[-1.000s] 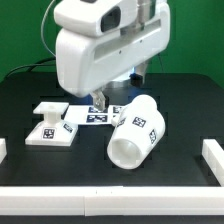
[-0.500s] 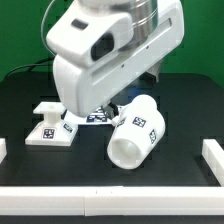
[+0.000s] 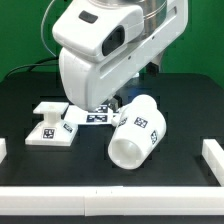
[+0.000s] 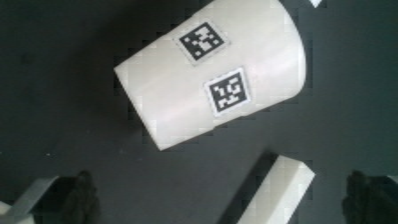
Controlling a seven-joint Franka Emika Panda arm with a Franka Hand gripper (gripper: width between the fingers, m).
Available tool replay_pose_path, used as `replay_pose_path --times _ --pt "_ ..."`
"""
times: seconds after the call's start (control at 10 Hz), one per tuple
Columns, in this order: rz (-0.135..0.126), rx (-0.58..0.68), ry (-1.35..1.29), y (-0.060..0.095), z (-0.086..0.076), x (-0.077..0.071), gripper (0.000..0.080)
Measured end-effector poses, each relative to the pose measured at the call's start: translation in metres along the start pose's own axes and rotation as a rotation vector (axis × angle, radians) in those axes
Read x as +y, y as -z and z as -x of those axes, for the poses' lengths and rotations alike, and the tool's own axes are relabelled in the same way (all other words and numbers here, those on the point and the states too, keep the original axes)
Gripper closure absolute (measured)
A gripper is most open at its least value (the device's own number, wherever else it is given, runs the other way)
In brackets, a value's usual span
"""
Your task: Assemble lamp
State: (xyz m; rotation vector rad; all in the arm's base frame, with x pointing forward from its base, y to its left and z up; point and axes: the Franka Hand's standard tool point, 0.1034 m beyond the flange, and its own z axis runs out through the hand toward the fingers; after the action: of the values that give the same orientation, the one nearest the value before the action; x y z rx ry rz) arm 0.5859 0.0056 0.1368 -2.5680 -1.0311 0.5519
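Note:
The lamp shade (image 3: 136, 131) is a large white tapered cup with square tags. It lies on its side on the black table, right of centre in the exterior view. In the wrist view the shade (image 4: 214, 72) shows two tags. The stepped square base (image 3: 48, 128) stands at the exterior view's left. The bulb is not in view. My gripper (image 3: 115, 102) hangs just behind the shade's closed end, mostly hidden by the white hand. In the wrist view my gripper (image 4: 217, 200) is open and empty, with dark fingers (image 4: 63, 196) at both edges. An unidentified white slab edge (image 4: 288, 190) lies between them.
The marker board (image 3: 92, 116) lies flat between the base and the shade. White strips edge the table at the front (image 3: 110, 203), the exterior view's right (image 3: 213, 155) and its left. A green wall stands behind.
The hand has tilted and swung toward the exterior view's right, nearer the shade. The shade and the base have not moved.

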Motion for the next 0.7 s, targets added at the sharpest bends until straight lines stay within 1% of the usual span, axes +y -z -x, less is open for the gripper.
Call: replay_pose_path --times 0.1,0.2,0.3,0.4,0.5,0.6,0.7 --pt "-0.021 -0.006 -0.006 -0.004 0.001 -0.002 0.0100" --pt "-0.114 -0.037 -0.024 -0.022 0.003 -0.004 0.0100" --pt "-0.205 -0.061 -0.035 -0.034 -0.004 0.002 0.0100" --pt "-0.287 -0.087 -0.031 -0.040 -0.008 0.006 0.0100" --pt "-0.365 -0.123 -0.027 -0.044 -0.006 0.009 0.0100" --pt "-0.390 -0.141 -0.020 -0.042 -0.006 0.012 0.0100" --pt "-0.384 -0.141 0.008 -0.038 -0.005 0.011 0.0100"
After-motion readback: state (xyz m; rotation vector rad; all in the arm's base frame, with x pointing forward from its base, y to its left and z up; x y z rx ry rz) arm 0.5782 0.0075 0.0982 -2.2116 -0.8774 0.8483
